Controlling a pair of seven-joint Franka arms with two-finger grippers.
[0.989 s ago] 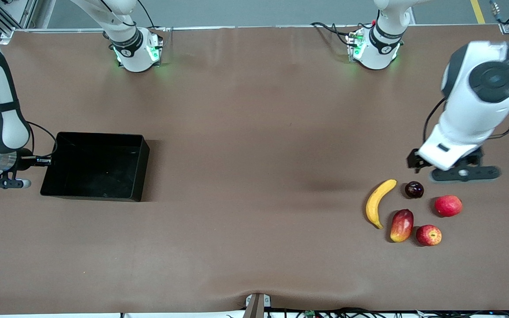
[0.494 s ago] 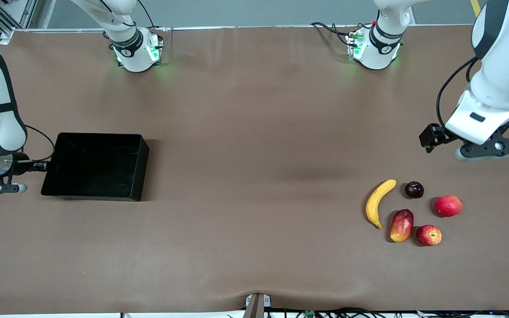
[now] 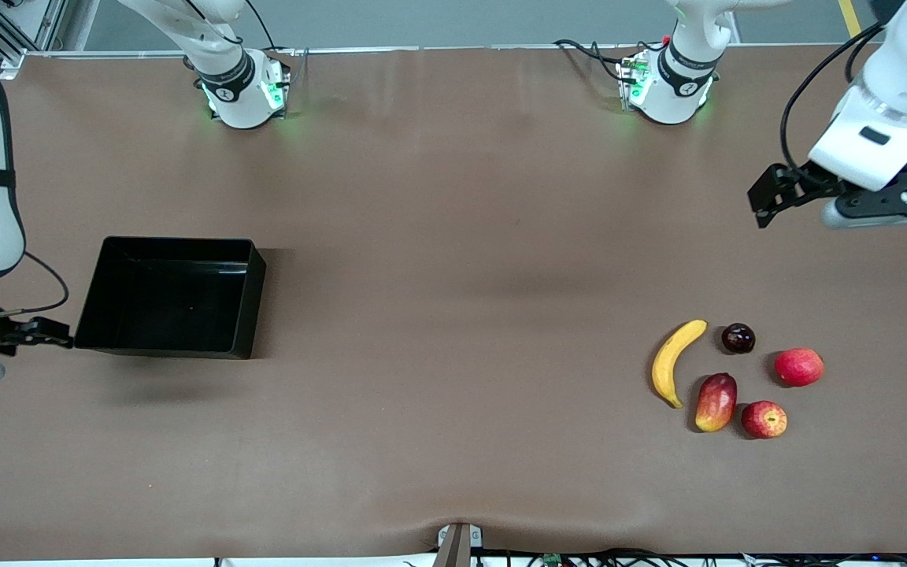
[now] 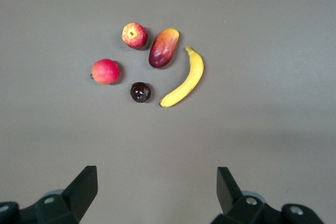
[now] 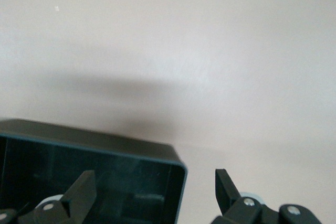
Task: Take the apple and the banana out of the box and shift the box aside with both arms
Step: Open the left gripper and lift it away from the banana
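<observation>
Presently catalogued, on a brown surface (image 3: 453, 260):

Item: box (image 3: 174, 295). Glossy black, rectangular, open-topped, low walls. Rests toward the right arm's end of the surface, nothing visible inside it. The right wrist view shows one corner of its rim (image 5: 176, 163).

Item: banana (image 3: 675, 361). Long, curved, yellow. Lies toward the left arm's end of the surface, at the edge of the fruit cluster that faces the box.

Item: apple (image 3: 764, 419). Small, round, red with yellow streaks, stem dimple upward. Nearest to the front camera of the cluster, just beside the mango (image 3: 716, 402).

Item: mango. Oblong, red-yellow, between banana and apple, apart from both.

Item: dark round fruit (image 3: 738, 338). Glossy, near the banana's upper tip, farther from the front camera than the mango.

Item: red-pink round fruit (image 3: 798, 367). Plain, farther from the front camera than the apple.

Item: left gripper (image 3: 768, 193). Raised over bare surface, well apart from the cluster; jaws spread wide and grasping nothing, as the left wrist view confirms (image 4: 156, 187), with all five fruits lying in that view.

Item: right gripper (image 3: 48, 337). Just beside the box's outer corner, at the end wall; jaws released and apart in the right wrist view (image 5: 152, 190), one finger over the box interior, one outside the wall.
</observation>
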